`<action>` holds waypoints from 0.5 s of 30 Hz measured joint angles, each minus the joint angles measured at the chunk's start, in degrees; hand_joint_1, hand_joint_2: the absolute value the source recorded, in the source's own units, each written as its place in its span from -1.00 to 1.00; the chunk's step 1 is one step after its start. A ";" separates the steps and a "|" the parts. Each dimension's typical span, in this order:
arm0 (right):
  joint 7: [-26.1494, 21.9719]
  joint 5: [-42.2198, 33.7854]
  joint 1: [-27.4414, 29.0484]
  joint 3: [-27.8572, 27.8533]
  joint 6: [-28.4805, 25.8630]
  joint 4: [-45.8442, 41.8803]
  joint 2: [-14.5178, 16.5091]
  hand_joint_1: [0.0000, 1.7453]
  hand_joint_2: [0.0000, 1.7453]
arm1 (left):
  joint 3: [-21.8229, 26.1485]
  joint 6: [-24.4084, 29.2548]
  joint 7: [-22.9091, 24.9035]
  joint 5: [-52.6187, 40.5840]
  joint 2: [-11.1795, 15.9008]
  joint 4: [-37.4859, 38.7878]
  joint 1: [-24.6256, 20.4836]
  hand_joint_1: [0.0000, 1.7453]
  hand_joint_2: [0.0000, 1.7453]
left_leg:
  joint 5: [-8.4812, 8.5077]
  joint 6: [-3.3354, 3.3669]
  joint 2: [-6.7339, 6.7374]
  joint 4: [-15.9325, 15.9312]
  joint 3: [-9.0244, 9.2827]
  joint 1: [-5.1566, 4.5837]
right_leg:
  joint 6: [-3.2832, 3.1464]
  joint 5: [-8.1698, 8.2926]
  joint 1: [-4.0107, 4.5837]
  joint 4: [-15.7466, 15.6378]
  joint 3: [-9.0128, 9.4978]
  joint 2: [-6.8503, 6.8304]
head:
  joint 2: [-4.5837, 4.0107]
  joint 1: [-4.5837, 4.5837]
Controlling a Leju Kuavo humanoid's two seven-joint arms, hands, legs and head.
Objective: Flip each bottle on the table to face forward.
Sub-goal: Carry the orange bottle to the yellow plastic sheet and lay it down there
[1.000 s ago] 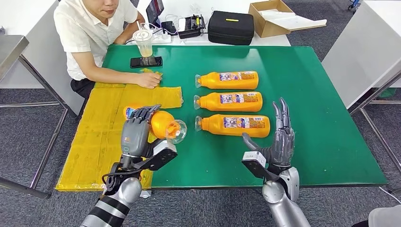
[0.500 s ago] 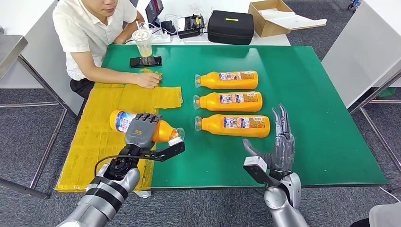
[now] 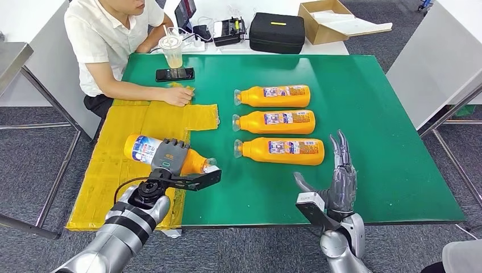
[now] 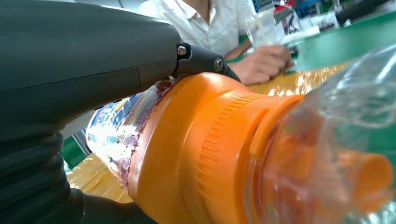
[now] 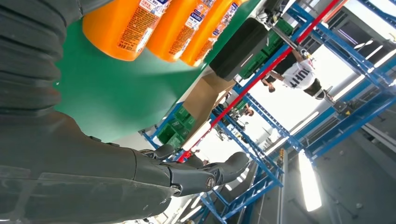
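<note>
My left hand [image 3: 169, 157] grips an orange bottle [image 3: 146, 151] lying across the yellow sheet [image 3: 116, 170], its clear cap [image 3: 210, 164] pointing right over the green mat. Up close in the left wrist view the bottle [image 4: 210, 154] has my dark fingers [image 4: 201, 58] wrapped over it. Three more orange bottles lie in a row on the mat, caps to the left: a far one [image 3: 274, 96], a middle one [image 3: 274, 121] and a near one [image 3: 280, 151]. My right hand [image 3: 340, 173] stands upright near the front edge, fingers straight and apart, holding nothing.
A person in a white shirt [image 3: 108, 34] sits at the far left, one hand [image 3: 177, 95] resting on the yellow sheet. A drink cup [image 3: 172, 51], phone [image 3: 175, 74], black case [image 3: 278, 33] and cardboard box [image 3: 327, 20] lie along the far edge.
My left hand has turned the held bottle from end-on to lengthwise and lowered it toward the yellow sheet, label end to the left. The right hand has drawn back slightly.
</note>
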 joint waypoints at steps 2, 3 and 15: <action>0.03 0.14 0.01 -0.09 0.36 -0.06 0.25 -1.00 1.00 | -0.09 -1.16 1.83 -0.84 -0.49 1.35 -0.93 1.00 1.00 | 0.00 0.00 0.00 0.00 0.00 0.00 | 0.00 0.00 0.00 0.00 -0.01 0.00 | 0.00 0.00; 0.03 0.27 0.01 -0.11 0.59 -0.06 0.36 -1.00 1.00 | -0.11 -1.55 2.59 -1.16 -0.69 2.14 -1.46 1.00 1.00 | 0.00 0.00 0.00 0.00 0.00 0.00 | 0.00 0.00 0.00 0.00 -0.01 0.00 | 0.00 -0.01; 0.09 0.86 0.01 -0.95 0.98 -0.06 1.16 -1.00 1.00 | 1.22 -2.24 1.93 1.42 -2.42 8.56 -4.54 -0.47 1.00 | 0.00 0.00 -0.01 0.00 0.00 0.00 | 0.00 0.00 0.00 0.00 0.00 0.00 | 0.00 -0.01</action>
